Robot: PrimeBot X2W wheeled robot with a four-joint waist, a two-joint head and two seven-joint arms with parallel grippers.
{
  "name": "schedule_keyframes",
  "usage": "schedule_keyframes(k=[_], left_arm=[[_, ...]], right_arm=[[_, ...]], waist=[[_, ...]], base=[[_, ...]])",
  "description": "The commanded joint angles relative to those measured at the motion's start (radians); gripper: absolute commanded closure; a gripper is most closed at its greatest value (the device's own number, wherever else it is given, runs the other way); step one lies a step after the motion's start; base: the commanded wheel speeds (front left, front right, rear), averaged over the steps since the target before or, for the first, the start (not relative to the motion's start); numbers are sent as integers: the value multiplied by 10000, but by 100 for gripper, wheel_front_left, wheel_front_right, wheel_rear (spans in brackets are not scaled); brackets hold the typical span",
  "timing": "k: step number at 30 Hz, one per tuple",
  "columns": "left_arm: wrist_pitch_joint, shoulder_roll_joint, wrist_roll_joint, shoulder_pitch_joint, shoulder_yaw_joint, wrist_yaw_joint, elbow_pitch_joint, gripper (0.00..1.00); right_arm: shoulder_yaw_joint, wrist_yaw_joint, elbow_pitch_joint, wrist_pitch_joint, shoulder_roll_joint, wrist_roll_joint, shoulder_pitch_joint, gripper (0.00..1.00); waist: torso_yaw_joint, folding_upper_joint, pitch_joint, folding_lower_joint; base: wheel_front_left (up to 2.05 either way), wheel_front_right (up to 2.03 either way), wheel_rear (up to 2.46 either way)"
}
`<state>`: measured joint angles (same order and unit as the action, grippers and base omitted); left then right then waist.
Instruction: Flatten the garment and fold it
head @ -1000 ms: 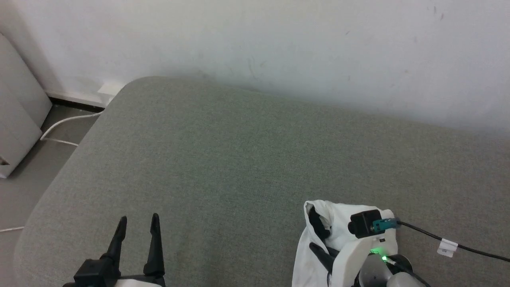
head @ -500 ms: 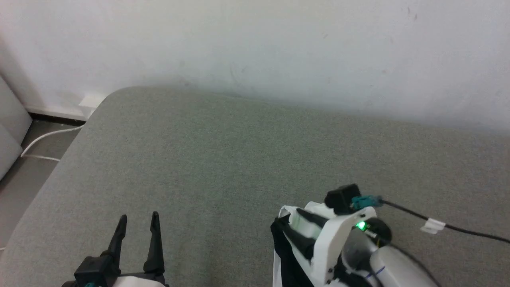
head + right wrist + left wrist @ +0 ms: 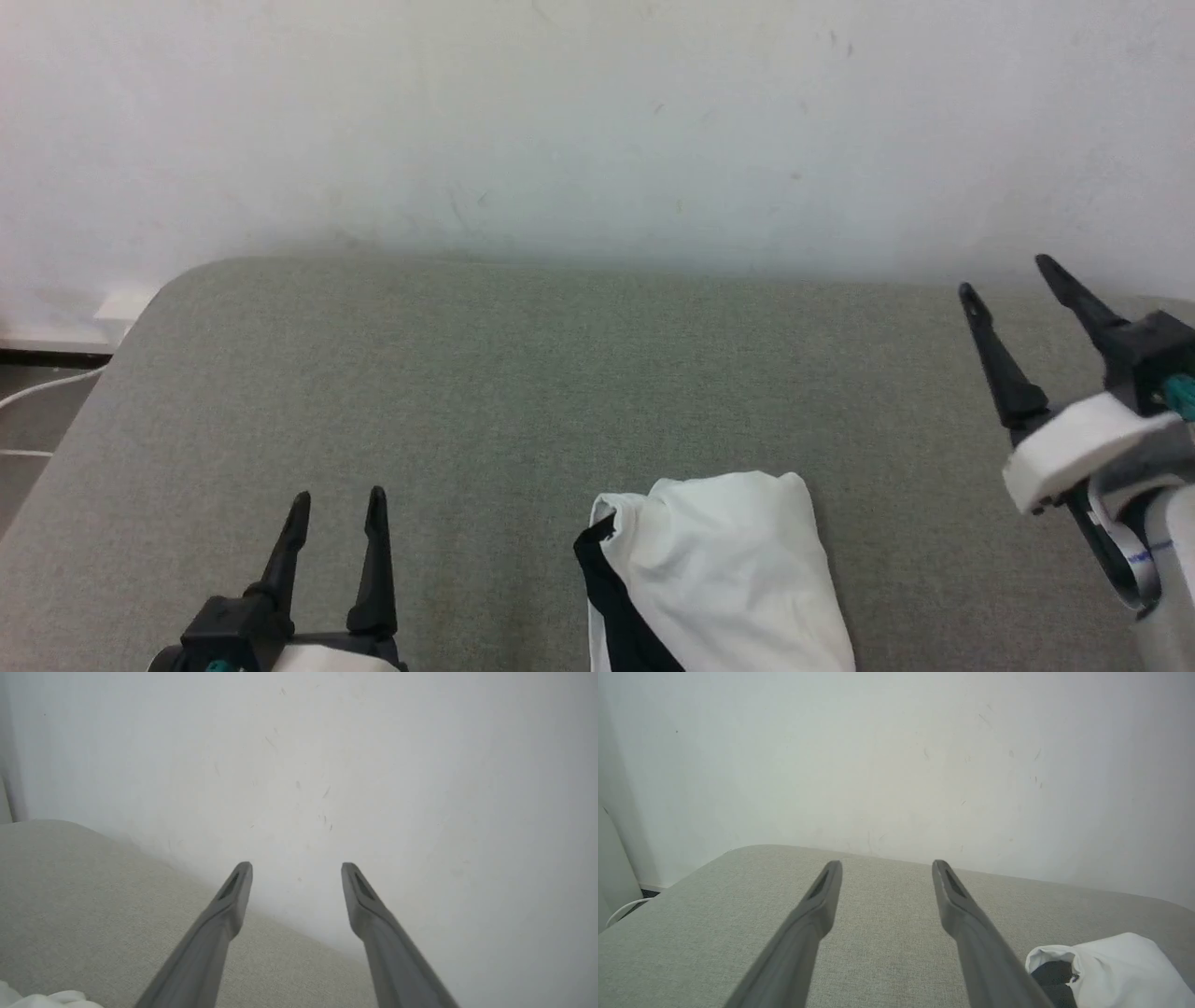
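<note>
White-and-black garment (image 3: 728, 569) bunched on grey cushion (image 3: 523, 373); we see both jaws empty

We log the garment at 6 o'clock of the head view, white body up, black strip along its left edge; left gripper (image 3: 338, 497) at 7 o'clock, jaws wide, holding nothing, near the garment but apart; right gripper (image 3: 1007, 276) at 3 o'clock, jaws wide, holding nothing, well apart from it; pale wall (image 3: 560, 121) at 12 o'clock

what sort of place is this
Likely a plain indoor room, perhaps a test space: a grey fabric-padded surface like a bed or sofa stands against a scuffed white wall, a white cable lies on the floor beside it.
</note>
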<state>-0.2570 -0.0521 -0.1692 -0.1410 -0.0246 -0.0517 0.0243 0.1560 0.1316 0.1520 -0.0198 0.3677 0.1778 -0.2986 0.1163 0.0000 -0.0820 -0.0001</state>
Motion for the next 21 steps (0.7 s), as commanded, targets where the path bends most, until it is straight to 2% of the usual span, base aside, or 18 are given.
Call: schedule_keyframes(k=[1,4,9,14,21], left_arm=[[-47,18,-68,0,72,4,-102,0],[-47,18,-89,8,195,61,-252,0],[-47,18,196,18,341,180,-539,0],[-47,18,200,38,361,299,-636,0],[-47,-2,756,42,508,148,-298,0]], right_arm=[[-442,-9,-267,-273,-163,-257,573,0],[-1310,-9,-951,-686,-597,-592,1572,0],[-2234,-9,-2061,-1232,-1709,-696,3145,0],[-2297,-9,-2629,-1456,-2523,-873,4244,0],[-2114,-9,-2627,-1562,-2779,-947,4695,0]], waist=[[-192,0,16,1],[-300,0,88,1],[-406,0,264,1],[-429,0,367,1],[-438,0,461,1]], base=[[0,0,0],[0,0,0],[0,0,0],[0,0,0],[0,0,0]])
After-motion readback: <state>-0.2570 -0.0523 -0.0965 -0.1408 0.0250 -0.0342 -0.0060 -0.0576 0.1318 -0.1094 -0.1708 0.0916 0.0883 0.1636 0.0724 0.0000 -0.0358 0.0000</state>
